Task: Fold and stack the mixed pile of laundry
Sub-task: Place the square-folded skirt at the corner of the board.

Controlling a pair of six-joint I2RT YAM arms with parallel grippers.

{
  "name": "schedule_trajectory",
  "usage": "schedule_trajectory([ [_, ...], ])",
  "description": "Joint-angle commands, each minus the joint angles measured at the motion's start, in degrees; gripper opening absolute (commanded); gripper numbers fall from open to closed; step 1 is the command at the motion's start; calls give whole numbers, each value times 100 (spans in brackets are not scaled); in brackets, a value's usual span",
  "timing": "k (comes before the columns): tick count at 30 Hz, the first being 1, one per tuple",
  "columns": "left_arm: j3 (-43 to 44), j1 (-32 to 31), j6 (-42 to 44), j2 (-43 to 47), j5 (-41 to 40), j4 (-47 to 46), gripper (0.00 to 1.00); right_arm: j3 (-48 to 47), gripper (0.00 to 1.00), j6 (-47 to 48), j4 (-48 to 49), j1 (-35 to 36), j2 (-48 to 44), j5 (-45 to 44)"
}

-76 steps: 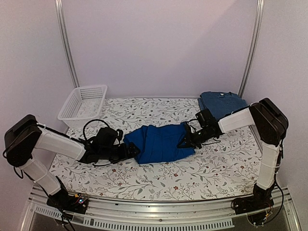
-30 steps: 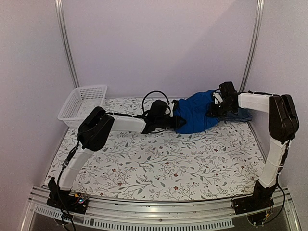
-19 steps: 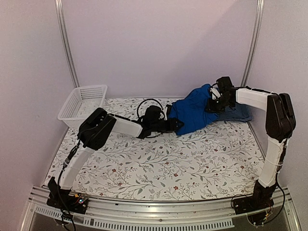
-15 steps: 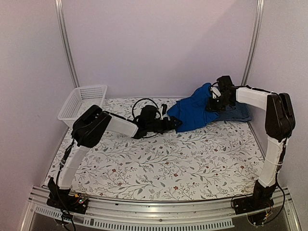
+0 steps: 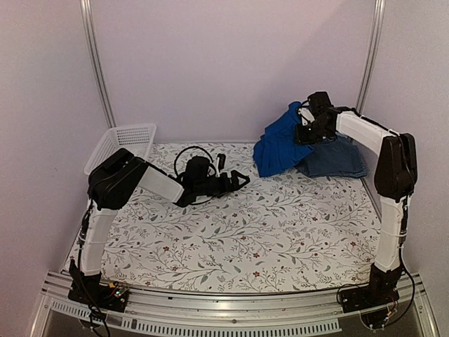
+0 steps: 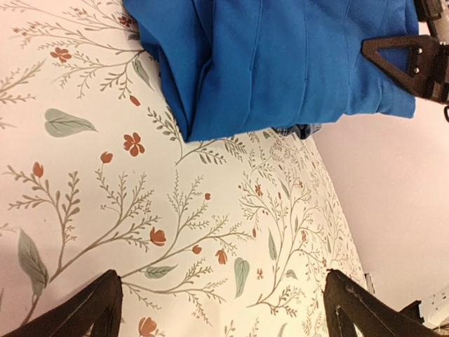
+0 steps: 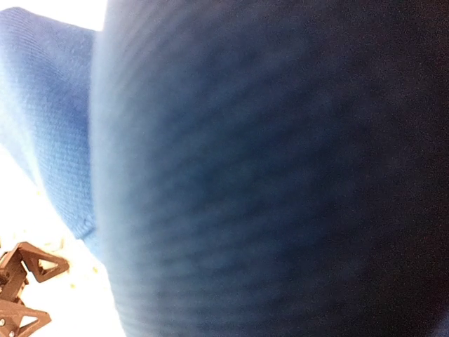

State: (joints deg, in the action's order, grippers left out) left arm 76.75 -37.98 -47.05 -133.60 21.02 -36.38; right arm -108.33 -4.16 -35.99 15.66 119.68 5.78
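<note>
Right gripper [image 5: 306, 130], clamping royal-blue garment [image 5: 276, 149], is raising it higher at 1 o'clock; left gripper [image 5: 240, 178], fingers spread, is backing toward 9 o'clock.

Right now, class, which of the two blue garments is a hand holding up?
The bright royal-blue garment: the right hand grips it and it hangs draped; the darker blue garment lies flat on the table.

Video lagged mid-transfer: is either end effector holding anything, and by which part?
The right end effector grips the royal-blue garment at its raised far-right edge; the rest drapes down to the table. The left end effector is open and holds nothing.
</note>
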Motion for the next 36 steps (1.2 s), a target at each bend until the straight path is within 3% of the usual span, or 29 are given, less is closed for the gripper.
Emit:
schedule_trajectory([
  [1,-275,87,-59,-34,248,23,100,-765,0,323,-254,65,186,-540],
  [11,-320,117,47,-78,638,-178,100,-1040,0,1124,-348,11,94,-1458],
  [18,-361,130,116,-78,743,-249,100,-1190,0,1231,-346,-377,-123,-1298],
  [24,-371,154,158,-87,791,-279,100,-1148,0,1147,-252,-1106,-247,-979],
  [36,-353,224,165,-166,902,-257,100,-764,0,690,-147,-2343,628,6],
])
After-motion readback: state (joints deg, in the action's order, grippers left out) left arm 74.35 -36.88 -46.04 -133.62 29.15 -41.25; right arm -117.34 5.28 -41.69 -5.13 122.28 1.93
